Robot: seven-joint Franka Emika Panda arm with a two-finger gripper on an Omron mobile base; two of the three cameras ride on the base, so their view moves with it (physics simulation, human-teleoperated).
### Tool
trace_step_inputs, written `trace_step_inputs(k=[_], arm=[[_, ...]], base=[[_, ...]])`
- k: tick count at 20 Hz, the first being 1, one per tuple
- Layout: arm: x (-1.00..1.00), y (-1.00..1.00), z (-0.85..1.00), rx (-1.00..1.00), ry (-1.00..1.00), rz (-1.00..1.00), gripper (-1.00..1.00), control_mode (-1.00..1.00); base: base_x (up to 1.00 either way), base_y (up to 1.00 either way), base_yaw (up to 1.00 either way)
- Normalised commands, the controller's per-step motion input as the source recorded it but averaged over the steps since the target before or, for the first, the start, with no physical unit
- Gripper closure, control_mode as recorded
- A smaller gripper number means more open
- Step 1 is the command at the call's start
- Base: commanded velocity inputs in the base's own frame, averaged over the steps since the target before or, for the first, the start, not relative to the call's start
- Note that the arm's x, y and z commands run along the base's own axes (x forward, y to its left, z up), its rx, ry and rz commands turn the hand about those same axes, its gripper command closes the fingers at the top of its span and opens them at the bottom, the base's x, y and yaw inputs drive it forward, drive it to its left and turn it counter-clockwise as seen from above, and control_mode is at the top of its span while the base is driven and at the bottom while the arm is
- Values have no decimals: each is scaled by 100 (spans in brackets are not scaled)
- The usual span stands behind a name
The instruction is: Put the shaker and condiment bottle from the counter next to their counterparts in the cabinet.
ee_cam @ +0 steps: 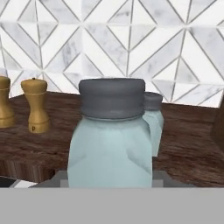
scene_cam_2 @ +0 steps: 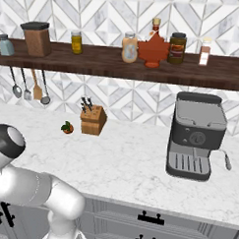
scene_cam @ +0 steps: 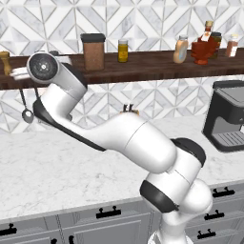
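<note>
Dark brown wood makes the long cabinet (ee_cam: 188, 144) shelf on the wall. Your claw (ee_cam: 109, 183) is up at its left end, pinching the shaker (ee_cam: 111, 144) low on its glass body, just above the plank. Its twin shaker (ee_cam: 153, 120) stands right behind. Glass is hard, smooth, slippery and can break, so keep hold of the wide body, not the 1 grey cap.

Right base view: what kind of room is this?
A rendered kitchen, most likely: a marble counter with a coffee machine and knife block, utensils hanging under a wooden shelf of jars and bottles.
</note>
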Motion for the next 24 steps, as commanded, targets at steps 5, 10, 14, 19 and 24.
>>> trace_step_inputs(k=[5, 10, 14, 19, 24], arm=[[2, 0, -18, 8, 0, 0, 100, -100], [12, 0, -17, 5, 0, 0, 100, -100], [31, 0, 0, 1, 0, 0, 100, -100], [23, 0, -7, 0, 0, 0, 100, -100], [8, 0, -16, 3, 0, 0, 100, -100]], base=[[0, 0, 0], [0, 0, 0], [0, 0, 0], [0, 0, 0], [0, 0, 0]])
